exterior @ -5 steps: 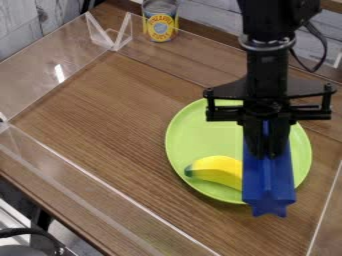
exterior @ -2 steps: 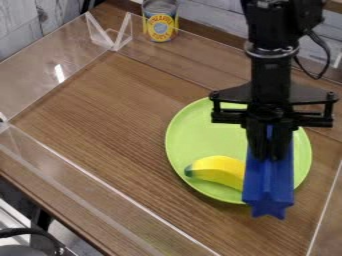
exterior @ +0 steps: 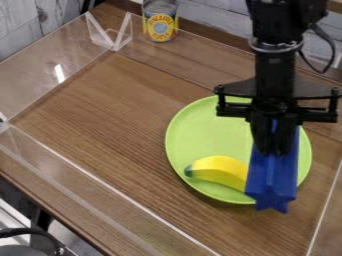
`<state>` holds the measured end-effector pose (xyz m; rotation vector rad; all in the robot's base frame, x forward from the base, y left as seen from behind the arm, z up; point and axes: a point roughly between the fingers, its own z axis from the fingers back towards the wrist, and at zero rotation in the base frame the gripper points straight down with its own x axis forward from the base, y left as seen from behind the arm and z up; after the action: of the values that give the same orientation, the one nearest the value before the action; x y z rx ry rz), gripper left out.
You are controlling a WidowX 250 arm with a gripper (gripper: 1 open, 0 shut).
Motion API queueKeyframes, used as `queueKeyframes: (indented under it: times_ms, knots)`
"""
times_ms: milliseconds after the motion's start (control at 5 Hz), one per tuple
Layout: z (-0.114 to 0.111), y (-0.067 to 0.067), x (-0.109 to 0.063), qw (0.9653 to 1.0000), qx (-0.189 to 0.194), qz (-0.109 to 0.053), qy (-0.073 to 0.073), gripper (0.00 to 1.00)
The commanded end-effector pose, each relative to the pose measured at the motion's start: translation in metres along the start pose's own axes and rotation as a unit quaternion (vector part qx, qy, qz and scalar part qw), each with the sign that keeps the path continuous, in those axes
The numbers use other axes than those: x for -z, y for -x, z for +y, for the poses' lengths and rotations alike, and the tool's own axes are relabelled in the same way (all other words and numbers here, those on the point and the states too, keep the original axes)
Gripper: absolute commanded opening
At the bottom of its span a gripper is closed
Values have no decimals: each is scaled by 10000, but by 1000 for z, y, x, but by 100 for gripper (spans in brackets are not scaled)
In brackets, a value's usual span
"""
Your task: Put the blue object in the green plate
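**Arm nudged right, block still gripped over plate edge**

Since the frame a second ago, arm [exterior: 283, 60] and crossbar have shifted slightly to the right; the blue block [exterior: 274, 178] went with it and its lower end now sits a bit further right. Banana [exterior: 221, 172] and plate unchanged.

Hard to make out:
- Gripper [exterior: 275, 148] fingertips blend into the dark arm and the top of the block; the jaws themselves can't be separated visually. They are closed tight on the block's upper end.
- Arm's top is cut off by the upper frame edge.
- Green plate [exterior: 191, 132] is partly covered by arm, block and banana; its right rim is close to the frame edge.
- Can't tell if the block's lower end touches the plate or table, or hangs just above.
- Yellow can [exterior: 160, 22] at far centre is cut off at the top; label unreadable.

Block vs hand: block hangs nearly upright directly below the gripper, tilted slightly, lower end toward the near right. Its lower end lies over the plate's near-right rim, just right of the banana, which lies in the near part of the plate.

Wooden table [exterior: 107, 110], clear wall [exterior: 40, 60] along left and far sides.
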<state>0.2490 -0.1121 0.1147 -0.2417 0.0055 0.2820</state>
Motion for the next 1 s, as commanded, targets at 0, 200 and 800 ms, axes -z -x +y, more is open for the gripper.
queueKeyframes:
  times_ms: [0,200,800]
  knots:
    - [-4,-11,-14,9994,194,-242,142,0]
    - [-1,-15,-15,9991,309,-267,135,0]
    - [3,-20,-12,9990,334,-255,172,100]
